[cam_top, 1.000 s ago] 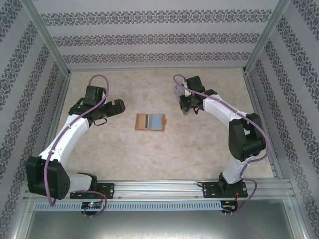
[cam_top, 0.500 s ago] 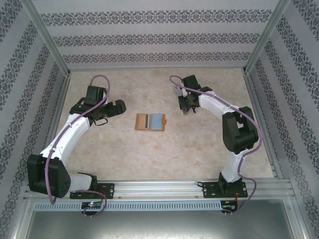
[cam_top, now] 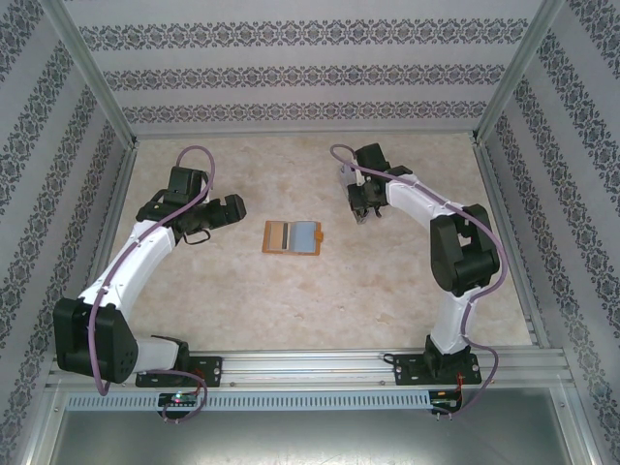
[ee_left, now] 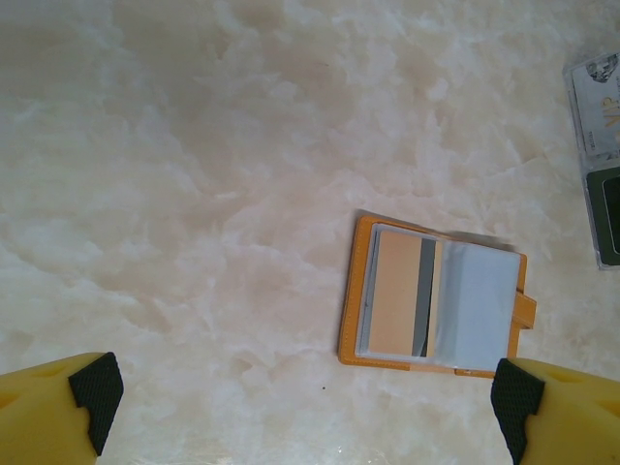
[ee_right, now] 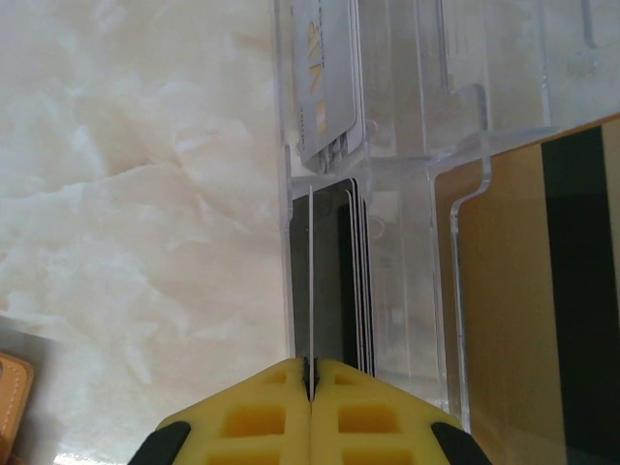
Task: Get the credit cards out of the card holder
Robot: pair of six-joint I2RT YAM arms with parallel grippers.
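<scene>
The orange card holder (cam_top: pixel 293 237) lies open in the middle of the table, tab to the right. One pocket shows a tan credit card (ee_left: pixel 402 291) with a dark stripe; the other pocket (ee_left: pixel 480 300) looks grey-blue. My left gripper (cam_top: pixel 228 208) hovers left of the holder, open, with nothing between its fingers (ee_left: pixel 97 397). Over the clear plastic box (ee_right: pixel 417 194), my right gripper (cam_top: pixel 360 211) is shut on a thin credit card (ee_right: pixel 312 281) seen edge-on, standing above a slot of dark cards (ee_right: pixel 339 271).
The clear box (ee_left: pixel 605 145) sits right of the holder and holds a silver card (ee_right: pixel 329 87), dark cards and a gold card with a dark stripe (ee_right: pixel 504 310). Patterned walls and metal posts ring the marble table (cam_top: pixel 242 291).
The right arm's elbow has swung in and up while its gripper stayed over the box, shifting slightly back. The left arm and the holder have not moved.
</scene>
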